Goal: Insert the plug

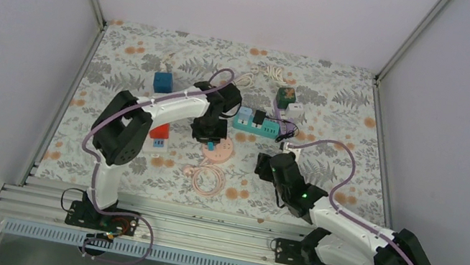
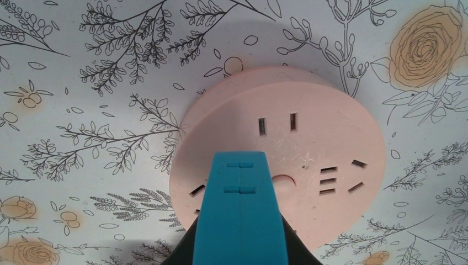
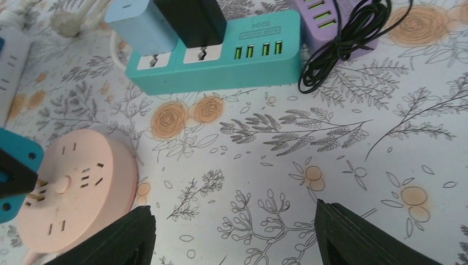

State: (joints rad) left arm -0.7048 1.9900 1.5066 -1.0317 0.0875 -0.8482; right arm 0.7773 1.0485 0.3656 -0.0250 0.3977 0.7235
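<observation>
While the left jaws grip the blue plug (image 2: 240, 210), it hangs over the face of the round pink socket (image 2: 309, 149) on the bench (image 3: 331, 165); pins show between plug and socket in the right wrist view. Right jaws stand wide, holding nothing, near the teal power strip (image 3: 221, 61)

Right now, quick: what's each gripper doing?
Left gripper: closed on the blue plug, at the pink round socket.
Right gripper: open, holding nothing.
</observation>
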